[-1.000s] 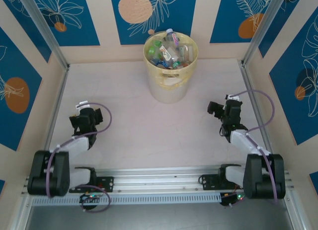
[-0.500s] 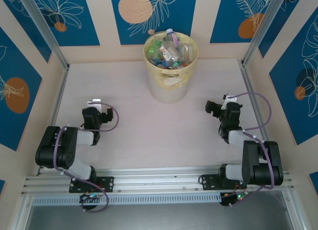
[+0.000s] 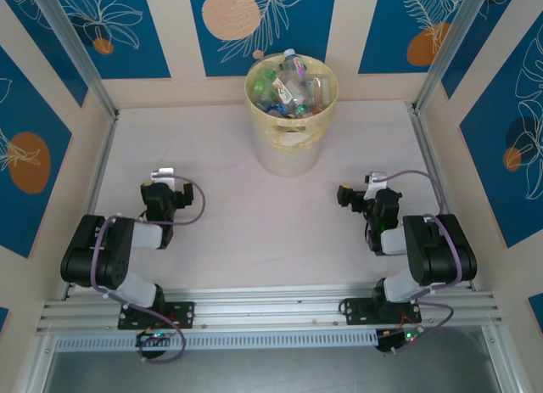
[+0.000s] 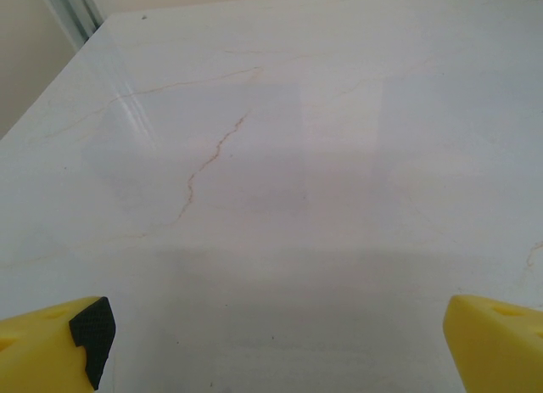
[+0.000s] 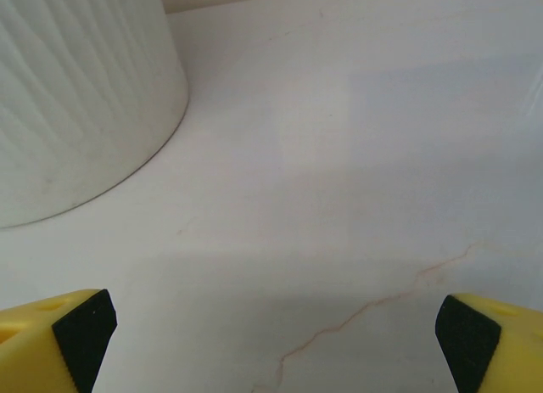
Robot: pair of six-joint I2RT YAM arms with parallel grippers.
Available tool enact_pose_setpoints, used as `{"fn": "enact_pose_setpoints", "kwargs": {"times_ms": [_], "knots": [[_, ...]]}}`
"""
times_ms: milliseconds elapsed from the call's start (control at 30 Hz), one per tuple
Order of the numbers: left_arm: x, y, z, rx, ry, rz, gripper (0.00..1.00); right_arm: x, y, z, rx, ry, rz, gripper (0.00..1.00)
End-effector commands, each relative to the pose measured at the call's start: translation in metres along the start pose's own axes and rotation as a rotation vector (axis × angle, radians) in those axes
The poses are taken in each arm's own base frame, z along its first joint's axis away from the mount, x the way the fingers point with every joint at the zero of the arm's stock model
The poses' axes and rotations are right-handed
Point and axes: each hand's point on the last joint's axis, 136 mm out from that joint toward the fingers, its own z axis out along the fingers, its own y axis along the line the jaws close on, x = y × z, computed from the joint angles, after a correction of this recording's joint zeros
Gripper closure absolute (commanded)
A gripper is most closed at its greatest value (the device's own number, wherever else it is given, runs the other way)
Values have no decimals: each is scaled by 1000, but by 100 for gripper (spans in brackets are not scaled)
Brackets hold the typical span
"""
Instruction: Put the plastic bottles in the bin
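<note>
Filling the round ribbed bin (image 3: 289, 147) are crumpled clear bottles (image 3: 293, 91).

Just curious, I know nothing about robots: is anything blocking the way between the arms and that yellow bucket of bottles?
Nothing visible does. Bare table lies between the left fingers, the right fingers and the bin; the plastic bottles already sit inside it.

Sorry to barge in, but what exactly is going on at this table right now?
The plastic bottles in view lie heaped inside the pale yellow bin at the far side of the table. Neither arm is handling anything. The left gripper and the right gripper are both open and empty, each low over the table near its arm's base.
</note>
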Motion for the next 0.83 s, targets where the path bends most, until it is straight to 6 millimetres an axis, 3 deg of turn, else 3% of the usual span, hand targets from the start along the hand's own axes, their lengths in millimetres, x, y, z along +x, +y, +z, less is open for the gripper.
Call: {"fn": "enact_pose_setpoints", "kwargs": {"times_ms": [0,200,300,333,800], "knots": [[-15,-1,1,-3,-51,8,0,-29,-10,21,107,-10,-29,1],[-15,-1,1,-3,-50,8,0,-28,-7,20,63,-10,-18,1],[-15,-2,1,0,-51,8,0,-25,19,21,-137,39,-47,1],[-15,-1,1,-1,-51,8,0,-25,18,20,-158,34,-34,1],[-14,-1,2,1,-47,9,0,-26,18,20,-145,33,-43,1]]}}
